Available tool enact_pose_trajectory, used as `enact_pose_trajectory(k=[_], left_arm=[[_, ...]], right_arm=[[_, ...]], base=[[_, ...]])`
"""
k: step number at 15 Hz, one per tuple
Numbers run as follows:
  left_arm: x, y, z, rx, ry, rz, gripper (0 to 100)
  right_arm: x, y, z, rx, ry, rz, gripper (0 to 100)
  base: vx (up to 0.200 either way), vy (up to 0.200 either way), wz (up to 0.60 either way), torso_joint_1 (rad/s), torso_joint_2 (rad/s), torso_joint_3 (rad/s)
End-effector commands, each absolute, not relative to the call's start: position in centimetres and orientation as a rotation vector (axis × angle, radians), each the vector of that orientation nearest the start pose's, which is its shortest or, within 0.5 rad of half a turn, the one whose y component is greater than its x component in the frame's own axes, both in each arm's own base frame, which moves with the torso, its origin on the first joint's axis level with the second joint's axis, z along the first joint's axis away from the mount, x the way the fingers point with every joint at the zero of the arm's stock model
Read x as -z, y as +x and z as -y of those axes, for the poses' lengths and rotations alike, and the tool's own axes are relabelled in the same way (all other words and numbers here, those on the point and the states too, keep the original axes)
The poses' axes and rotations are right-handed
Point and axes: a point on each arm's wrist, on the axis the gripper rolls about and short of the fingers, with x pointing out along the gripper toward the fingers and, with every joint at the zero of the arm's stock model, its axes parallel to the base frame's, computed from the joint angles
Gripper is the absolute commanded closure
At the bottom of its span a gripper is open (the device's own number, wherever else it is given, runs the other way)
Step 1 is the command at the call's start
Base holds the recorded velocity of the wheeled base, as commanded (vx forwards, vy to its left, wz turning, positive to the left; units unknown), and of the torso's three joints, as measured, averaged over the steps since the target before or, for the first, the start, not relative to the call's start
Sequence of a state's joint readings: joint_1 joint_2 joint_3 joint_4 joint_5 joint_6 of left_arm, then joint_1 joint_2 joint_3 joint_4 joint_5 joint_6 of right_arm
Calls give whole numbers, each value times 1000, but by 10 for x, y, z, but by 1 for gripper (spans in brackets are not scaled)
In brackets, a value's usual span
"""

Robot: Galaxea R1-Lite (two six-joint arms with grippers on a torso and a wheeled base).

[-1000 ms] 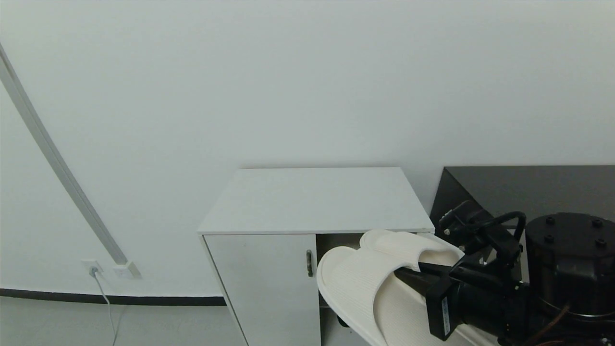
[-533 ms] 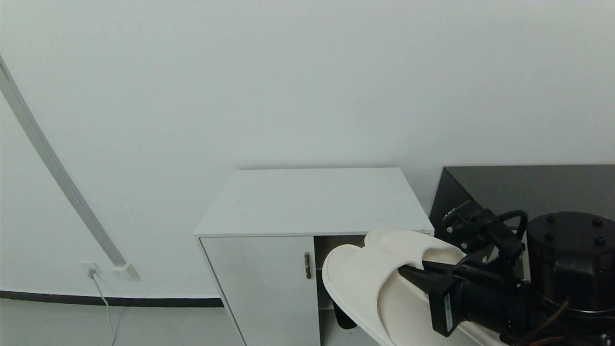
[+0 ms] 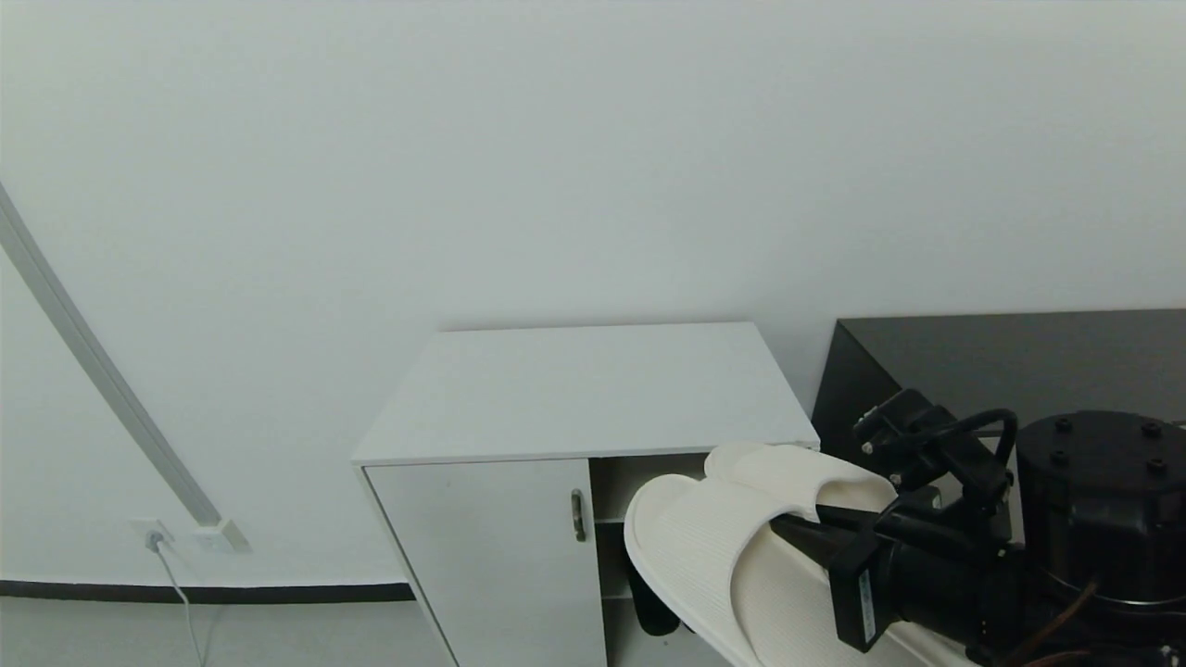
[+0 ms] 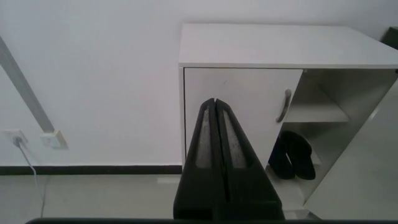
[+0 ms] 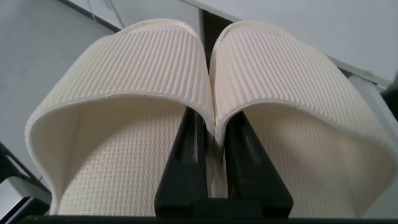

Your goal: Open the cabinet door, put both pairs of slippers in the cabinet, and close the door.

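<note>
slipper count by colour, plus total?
cream slippers: 2, gripped by the right pincer
black slippers: 2, in the cabinet, under its shelf
total: 4

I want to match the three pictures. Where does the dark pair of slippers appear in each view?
Head view: the dark slippers, near the bottom edge, low in the open side of the cabinet, beside the cream slippers.
Left wrist view: dark slippers under the shelf in the open side, beyond the closed door.
Right wrist view: likely hidden behind the cream slippers.
Shared landmark: the door handle.
</note>
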State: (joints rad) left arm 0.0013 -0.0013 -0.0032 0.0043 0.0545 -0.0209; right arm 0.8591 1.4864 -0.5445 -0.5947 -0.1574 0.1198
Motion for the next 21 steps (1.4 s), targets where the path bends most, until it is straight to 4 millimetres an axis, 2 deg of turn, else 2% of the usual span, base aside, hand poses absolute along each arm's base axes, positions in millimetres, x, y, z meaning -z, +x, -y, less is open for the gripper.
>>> enact_pose_trajectory(k=[1, 8, 16, 21], left_arm=[[-76, -23, -1, -57, -21, -1, 100], [-76, -23, -1, -57, -21, -1, 100], [-76, -23, -1, -57, -21, -1, 100], [-76, -23, -1, -58, -21, -1, 100]], right_arm=[[-167, 156, -176, -676, -59, -351, 100], [-165, 154, -177, -685, -65, -358, 100], [-164, 154, -177, -685, -63, -355, 100], [-164, 154, -178, -687, -65, -355, 100]], base=[[0, 0, 0, 0, 0, 0], [0, 0, 0, -15, 37, 18], [0, 0, 0, -162, 369, 206], [0, 0, 0, -221, 534, 305]])
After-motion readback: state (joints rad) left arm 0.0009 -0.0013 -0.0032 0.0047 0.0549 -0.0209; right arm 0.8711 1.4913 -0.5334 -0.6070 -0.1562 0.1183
